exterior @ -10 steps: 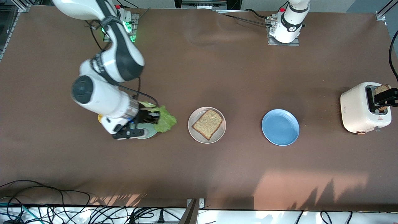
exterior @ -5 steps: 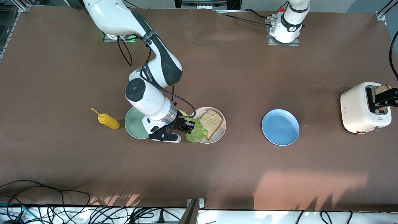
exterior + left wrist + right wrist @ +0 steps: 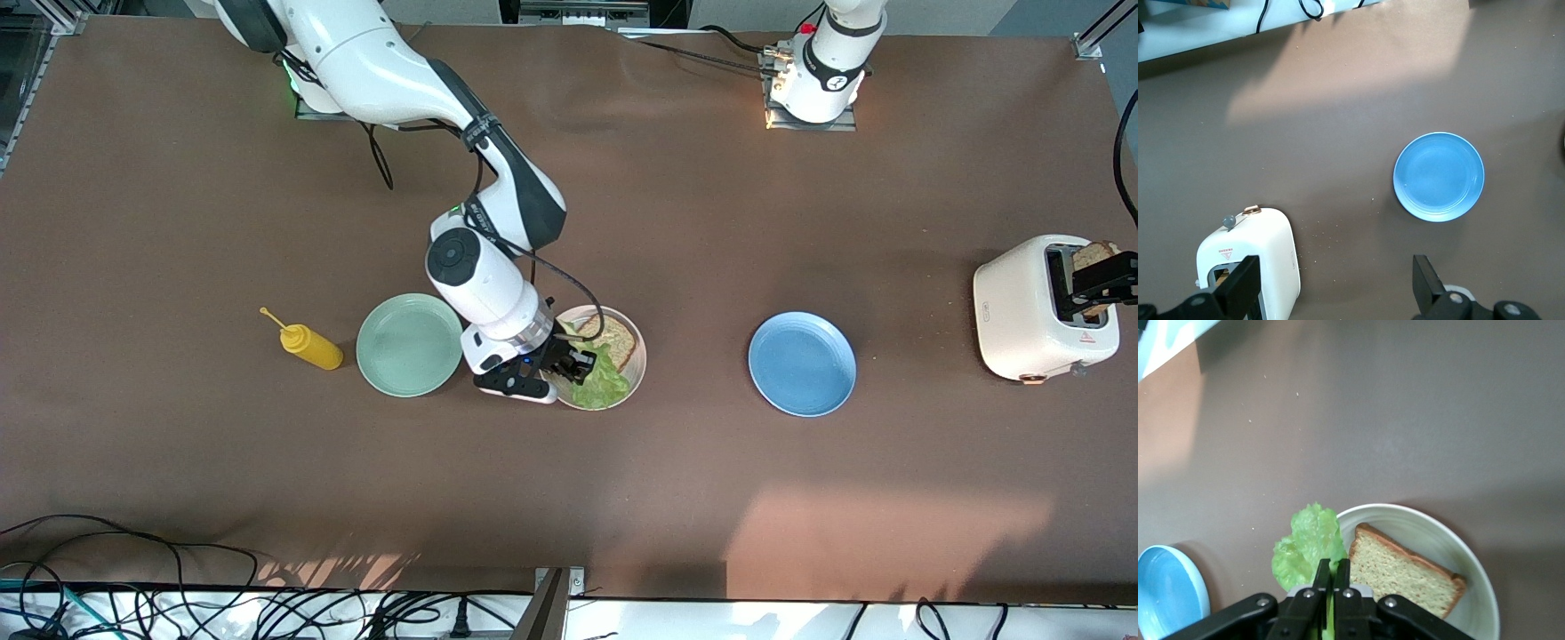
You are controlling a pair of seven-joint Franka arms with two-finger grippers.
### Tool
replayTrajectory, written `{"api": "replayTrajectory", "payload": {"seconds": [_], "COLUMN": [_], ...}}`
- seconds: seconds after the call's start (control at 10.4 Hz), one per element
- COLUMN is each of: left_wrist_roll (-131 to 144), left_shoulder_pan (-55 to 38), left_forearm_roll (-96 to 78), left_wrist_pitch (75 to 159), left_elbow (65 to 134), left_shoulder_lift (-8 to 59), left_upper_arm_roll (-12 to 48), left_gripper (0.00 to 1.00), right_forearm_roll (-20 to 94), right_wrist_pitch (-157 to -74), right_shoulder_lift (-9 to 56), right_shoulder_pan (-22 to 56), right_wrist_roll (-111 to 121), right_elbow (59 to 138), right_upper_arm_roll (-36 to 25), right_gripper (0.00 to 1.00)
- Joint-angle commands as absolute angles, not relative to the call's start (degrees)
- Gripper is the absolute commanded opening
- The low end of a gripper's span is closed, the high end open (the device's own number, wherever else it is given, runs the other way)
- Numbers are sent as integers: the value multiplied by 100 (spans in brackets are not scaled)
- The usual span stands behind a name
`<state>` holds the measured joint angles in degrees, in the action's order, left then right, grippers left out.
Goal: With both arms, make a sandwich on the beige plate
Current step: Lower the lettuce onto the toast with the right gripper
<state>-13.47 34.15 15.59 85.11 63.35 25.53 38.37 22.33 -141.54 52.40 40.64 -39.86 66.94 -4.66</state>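
My right gripper (image 3: 576, 363) is shut on a ruffled green lettuce leaf (image 3: 606, 384) and holds it over the beige plate (image 3: 637, 369). One brown toast slice (image 3: 615, 338) lies on that plate, partly covered by the leaf. The right wrist view shows the shut gripper (image 3: 1333, 572) pinching the lettuce (image 3: 1305, 547) beside the toast (image 3: 1405, 573) on the plate (image 3: 1475, 587). My left gripper (image 3: 1102, 283) is open at the white toaster (image 3: 1022, 311), where a second toast slice (image 3: 1092, 255) stands in the slot. In the left wrist view its fingers (image 3: 1239, 288) are wide apart by the toaster (image 3: 1265, 250).
An empty mint green plate (image 3: 409, 345) and a yellow mustard bottle (image 3: 307, 345) stand toward the right arm's end of the table. An empty blue plate (image 3: 802, 363) lies between the beige plate and the toaster; it also shows in the left wrist view (image 3: 1438, 177).
My right arm has carried the lettuce from the mint green plate across to the beige plate. The left arm has not moved.
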Motion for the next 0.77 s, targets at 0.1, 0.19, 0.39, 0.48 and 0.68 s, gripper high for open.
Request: {"api": "replayTrajectory", "payload": {"seconds": [0.1, 0.19, 0.39, 0.48, 0.68], "left_wrist_roll": [-1362, -1362, -1362, -1362, -1362], "left_shoulder_pan": [3437, 3437, 3437, 3437, 3437], "left_forearm_roll": [1494, 1494, 1494, 1494, 1494], "left_wrist_pitch": [8438, 8446, 8438, 8446, 8438], "left_elbow": [6337, 6337, 6337, 6337, 6337], "left_shoulder_lift": [2522, 2522, 2522, 2522, 2522], "left_upper_arm_roll": [3858, 3858, 3858, 3858, 3858], "left_gripper": [100, 100, 100, 100, 100], "right_forearm_roll": [2312, 2285, 2338, 2355, 2451], "right_wrist_pitch": [-14229, -14229, -14229, -14229, -14229], "right_shoulder_lift": [5511, 5537, 5581, 5590, 5590], "right_shoulder_pan": [4166, 4166, 4192, 4201, 4263], "right_wrist_roll": [-4087, -4061, -4122, -4122, -4227], "right_elbow": [6469, 6512, 6557, 6557, 6618], "right_upper_arm_roll": [-545, -545, -545, -536, -510], "right_gripper": [0, 0, 0, 0, 0]}}
